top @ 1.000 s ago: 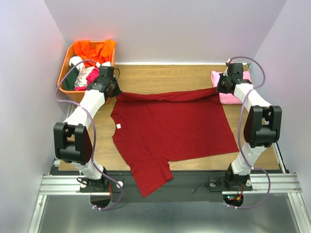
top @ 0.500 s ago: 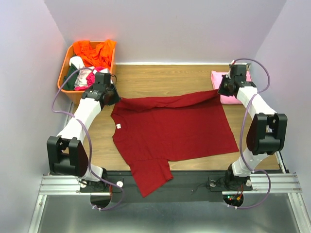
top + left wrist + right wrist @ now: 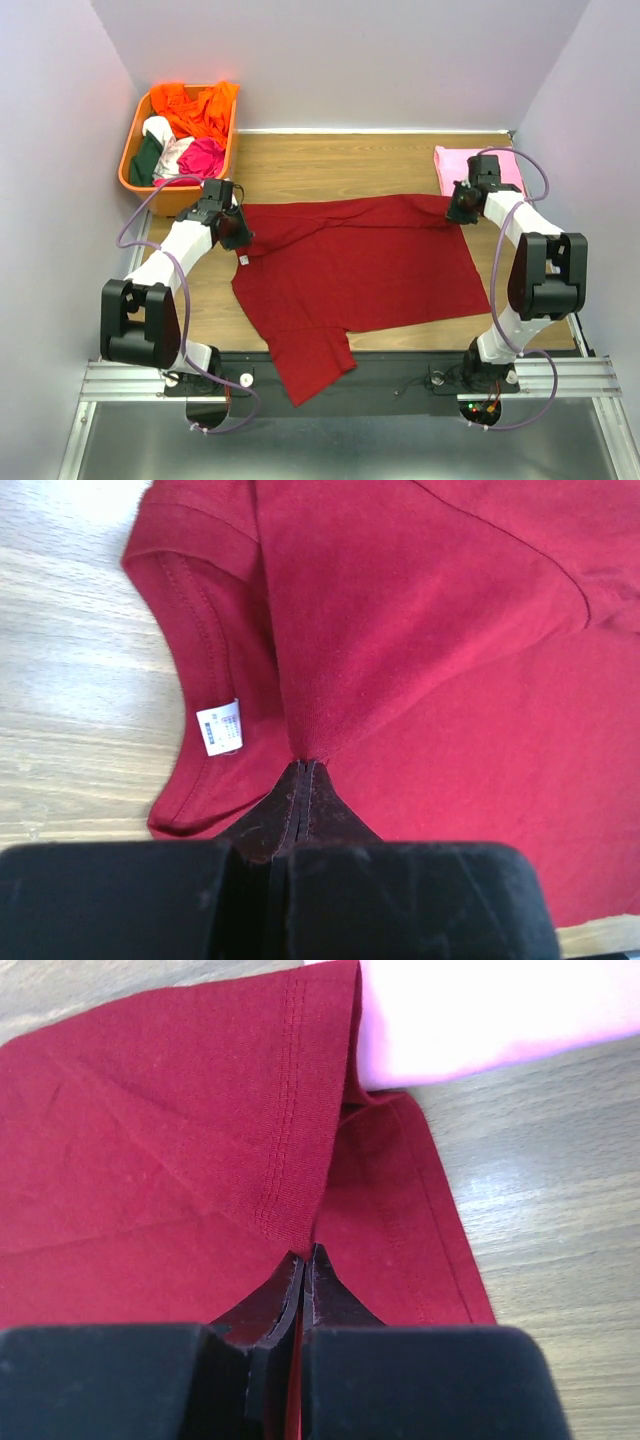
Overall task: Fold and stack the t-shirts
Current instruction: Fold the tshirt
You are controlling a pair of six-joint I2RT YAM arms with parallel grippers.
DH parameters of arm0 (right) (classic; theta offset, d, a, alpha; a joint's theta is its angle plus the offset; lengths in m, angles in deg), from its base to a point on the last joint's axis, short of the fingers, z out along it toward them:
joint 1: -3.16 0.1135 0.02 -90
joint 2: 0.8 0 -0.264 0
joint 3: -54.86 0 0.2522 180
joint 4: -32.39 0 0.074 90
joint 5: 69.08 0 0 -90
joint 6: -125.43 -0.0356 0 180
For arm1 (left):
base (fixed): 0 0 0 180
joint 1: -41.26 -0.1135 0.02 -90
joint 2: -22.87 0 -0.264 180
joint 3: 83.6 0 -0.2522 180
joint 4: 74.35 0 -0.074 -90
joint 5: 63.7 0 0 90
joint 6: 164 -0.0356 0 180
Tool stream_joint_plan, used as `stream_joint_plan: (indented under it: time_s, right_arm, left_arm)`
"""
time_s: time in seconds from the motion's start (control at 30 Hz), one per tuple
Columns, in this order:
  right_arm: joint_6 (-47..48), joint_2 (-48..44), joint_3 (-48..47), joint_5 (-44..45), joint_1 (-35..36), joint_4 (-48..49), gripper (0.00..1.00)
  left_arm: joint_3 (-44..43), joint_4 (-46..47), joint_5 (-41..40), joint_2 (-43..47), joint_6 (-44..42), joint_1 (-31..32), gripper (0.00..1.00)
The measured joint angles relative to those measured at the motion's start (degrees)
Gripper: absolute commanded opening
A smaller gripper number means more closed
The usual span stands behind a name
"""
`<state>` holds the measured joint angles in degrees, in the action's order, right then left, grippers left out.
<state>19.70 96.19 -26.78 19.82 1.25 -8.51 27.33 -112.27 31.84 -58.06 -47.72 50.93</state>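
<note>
My left tool is closed on the red t-shirt. In the left wrist view its two tips meet on a pinch of cloth beside the collar, and the white neck label sits just to one side of that pinch. My right tool is likewise clamped on the red t-shirt at its far hem corner. In the right wrist view the tips press together on the stitched hem, with another layer of the same shirt lying underneath.

The red t-shirt lies spread across the middle of the wooden worktop, with its collar toward my left arm and its hem toward my right arm. Between my two tools, its far edge is turned over onto the rest of the shirt as a narrow folded band. Its near sleeve hangs over the near edge of the worktop.

The pink t-shirt lies folded just beyond the far hem corner of the red t-shirt. From the right wrist it shows as a pale pink block touching the red hem. Beyond the collar end of the red t-shirt, an orange basket stands in the far corner, full of mixed clothes.
</note>
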Motion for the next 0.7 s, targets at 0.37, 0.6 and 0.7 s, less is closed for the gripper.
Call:
stream_joint_plan:
  time_s: [0.37, 0.6, 0.7]
  right_arm:
    - [-0.2, -0.3, -0.2, 0.7, -0.7, -0.3, 0.01]
    - [-0.1, -0.9, -3.3, 2.1, -1.5, -0.9, 0.01]
    - [-0.1, -0.9, -3.5, 2.4, -1.7, -1.0, 0.01]
  left_arm:
    - [-0.2, -1.0, -1.1, 2.3, 0.2, -0.1, 0.0]
    - [-4.6, -1.9, -1.5, 3.1, -0.1, -0.4, 0.0]
    - [-4.6, -2.3, -1.5, 3.5, -0.1, -0.5, 0.0]
